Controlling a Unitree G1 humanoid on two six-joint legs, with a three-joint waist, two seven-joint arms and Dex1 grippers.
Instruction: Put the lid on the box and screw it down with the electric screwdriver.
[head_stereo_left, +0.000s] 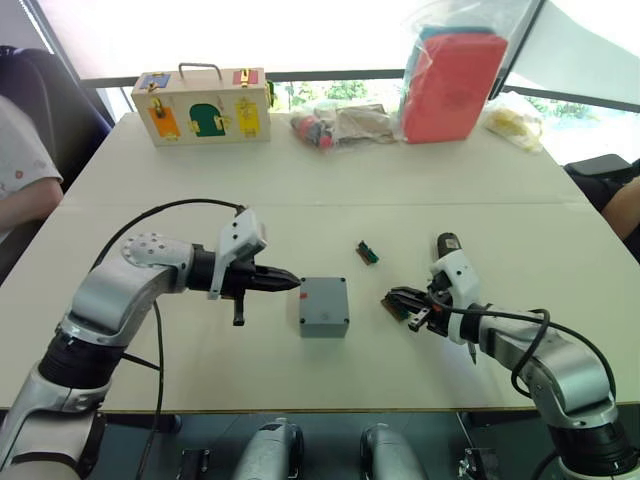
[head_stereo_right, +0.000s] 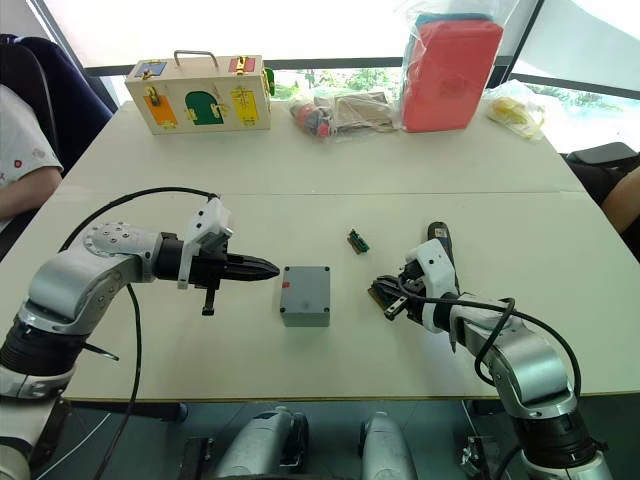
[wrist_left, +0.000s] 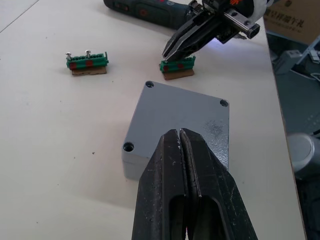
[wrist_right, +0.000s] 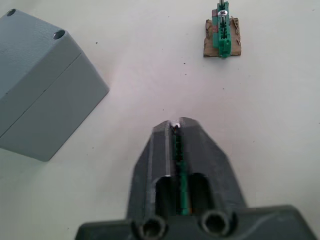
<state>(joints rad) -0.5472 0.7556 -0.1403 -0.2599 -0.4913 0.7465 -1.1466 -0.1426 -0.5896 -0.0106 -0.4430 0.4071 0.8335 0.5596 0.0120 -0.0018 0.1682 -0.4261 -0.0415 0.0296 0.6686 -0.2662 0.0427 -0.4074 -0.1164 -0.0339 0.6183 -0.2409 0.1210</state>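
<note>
Lid (wrist_left: 182, 112): already sits on the box (head_stereo_left: 324, 306), centre of the head view; corner holes look empty, so I judge no screw is in yet.
Left gripper (head_stereo_left: 293, 281): fingers closed together, nothing between them, tips just beside the box.
Right gripper (head_stereo_left: 396, 299): closed on a screw at a green bit holder (wrist_right: 180, 165), right of the box.
Electric screwdriver (head_stereo_left: 447, 243): lies behind the right gripper, not picked up.
Risk: the unscrewed lid may slide if the left tips push the box; the held holder may drop its screws.
Room: wide bare table (head_stereo_left: 150, 200) in front of the wooden case (head_stereo_left: 203, 105); a second bit holder (head_stereo_left: 368, 253) lies above the box; near edge is close to both arms.
</note>
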